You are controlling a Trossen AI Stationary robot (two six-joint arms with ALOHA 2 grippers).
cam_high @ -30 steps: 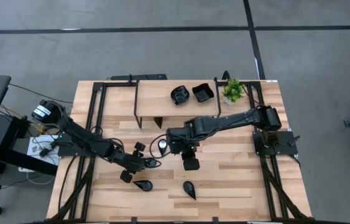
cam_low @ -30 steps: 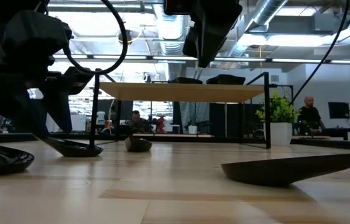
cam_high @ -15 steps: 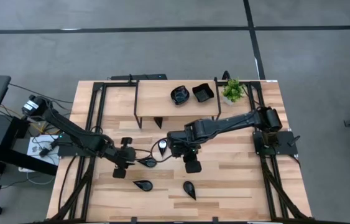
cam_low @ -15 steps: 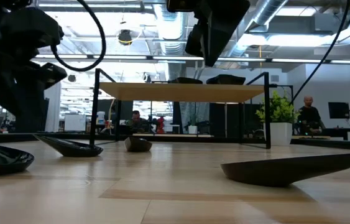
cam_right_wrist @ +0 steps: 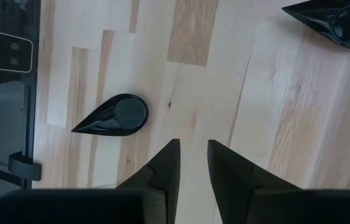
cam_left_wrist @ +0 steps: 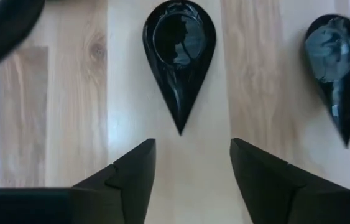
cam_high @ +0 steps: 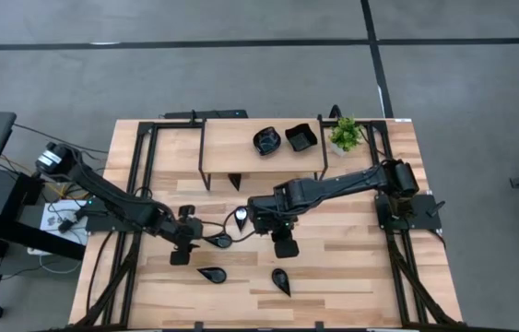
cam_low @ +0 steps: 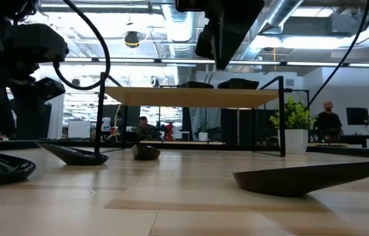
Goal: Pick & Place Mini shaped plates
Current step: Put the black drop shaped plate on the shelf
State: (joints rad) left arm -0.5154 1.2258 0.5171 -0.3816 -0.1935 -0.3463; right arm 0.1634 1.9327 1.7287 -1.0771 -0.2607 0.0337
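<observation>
Several glossy black teardrop mini plates lie flat on the wooden table. One teardrop plate (cam_high: 221, 241) (cam_left_wrist: 179, 50) lies just past my left gripper (cam_high: 189, 237) (cam_left_wrist: 192, 168), its tip toward the open fingers and apart from them. Others lie at the near side (cam_high: 211, 274) (cam_high: 280, 280) and mid-table (cam_high: 241, 217). My right gripper (cam_high: 283, 243) (cam_right_wrist: 193, 163) hangs above the table's middle, fingers slightly apart over bare wood, with a teardrop plate (cam_right_wrist: 115, 116) off to one side. Two black bowls (cam_high: 266, 140) (cam_high: 300, 138) sit on the raised shelf.
A wooden shelf (cam_high: 231, 143) on black legs spans the table's far side, and a small green potted plant (cam_high: 345, 134) stands at its right end. Black frame rails run along the table's left (cam_high: 135, 184) and right (cam_high: 397, 249) edges. People sit in the room beyond.
My left gripper has drawn back toward the table's left edge, away from the teardrop plate, and has rolled about its own axis. The plate stays flat on the table where it was. My right gripper has kept still.
</observation>
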